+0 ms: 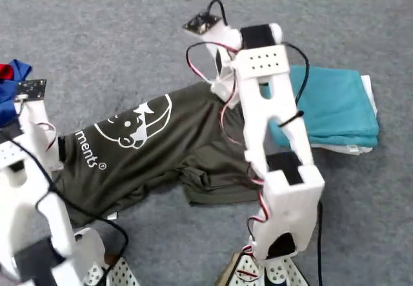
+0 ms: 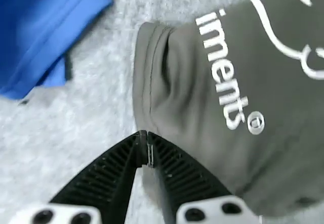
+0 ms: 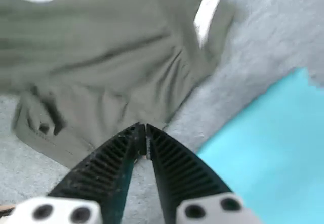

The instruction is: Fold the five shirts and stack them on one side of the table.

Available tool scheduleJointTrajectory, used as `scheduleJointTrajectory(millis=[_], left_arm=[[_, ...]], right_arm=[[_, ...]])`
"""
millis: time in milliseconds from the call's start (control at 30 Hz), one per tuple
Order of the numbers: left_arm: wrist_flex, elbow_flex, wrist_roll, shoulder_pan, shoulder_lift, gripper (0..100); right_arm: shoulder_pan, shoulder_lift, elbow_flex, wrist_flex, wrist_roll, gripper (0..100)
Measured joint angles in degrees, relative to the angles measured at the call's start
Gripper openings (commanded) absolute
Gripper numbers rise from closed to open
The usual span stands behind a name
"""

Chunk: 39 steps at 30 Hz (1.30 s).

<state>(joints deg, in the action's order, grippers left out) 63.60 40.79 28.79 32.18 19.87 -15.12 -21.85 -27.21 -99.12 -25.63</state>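
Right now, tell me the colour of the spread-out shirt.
Olive shirt with white print; clearest in high view.

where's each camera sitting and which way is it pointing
High view: fixed above the table, facing down on the olive shirt and folded teal shirt; left arm and right arm show.
Left wrist view: on the left arm, facing down past the left fingers, shut on the olive shirt's hem; blue shirt beside.
Right wrist view: on the right arm, facing down past the right fingers, shut on the olive shirt's edge; teal shirt nearby.
Shared: all three see the olive shirt.
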Motion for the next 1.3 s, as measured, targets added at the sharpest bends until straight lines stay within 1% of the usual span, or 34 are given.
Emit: scheduleJointTrajectory(millis=[100, 200, 300, 400, 500, 567, 700, 933, 1067, 1167, 1233, 1300], left_arm=[[-4.75, -0.88, -3.87, -0.09, -6.77, 2], [-8.97, -3.25, -6.59, -0.09, -12.84, 2], [-10.73, -6.33, -8.35, -0.09, -18.02, 2], [-11.25, -9.23, -8.97, -0.09, -22.59, 2], [-11.34, -12.22, -9.05, -0.09, -26.64, 2], [-11.16, -14.42, -9.14, 0.0, -29.19, 2], [-11.08, -19.34, -9.23, 1.67, -32.88, 2], [-10.64, -24.0, -9.23, 4.4, -34.81, 2], [-4.57, -27.16, -9.23, 4.48, -34.81, 2], [0.79, -30.33, -9.23, 3.43, -34.81, 2], [3.34, -31.12, -9.23, 3.25, -33.41, 2], [5.27, -31.21, -9.23, 3.16, -29.89, 2]], right_arm=[[0.0, 2.46, 10.99, 6.24, 0.0, 2.6], [0.0, 2.64, 20.66, 14.77, 0.09, 2.6], [0.79, 2.64, 28.04, 23.74, 0.0, 2.8], [3.96, 2.55, 31.56, 30.77, -0.53, 2.7], [6.15, 0.18, 31.56, 32.62, -3.87, 2.7], [7.74, -2.81, 30.51, 31.74, -5.45, 2.7], [10.11, -8.53, 23.91, 27.08, -6.15, 2.7], [10.73, -12.04, 12.13, 17.49, -6.42, 2.6], [10.64, -11.96, 3.16, 9.14, -6.42, 2.6], [8.35, -10.9, -2.46, 1.85, -8.53, 2.6], [6.24, -8.44, -3.25, -1.14, -10.02, 2.6], [5.01, -4.66, -2.46, -1.76, -10.73, 2.6]])
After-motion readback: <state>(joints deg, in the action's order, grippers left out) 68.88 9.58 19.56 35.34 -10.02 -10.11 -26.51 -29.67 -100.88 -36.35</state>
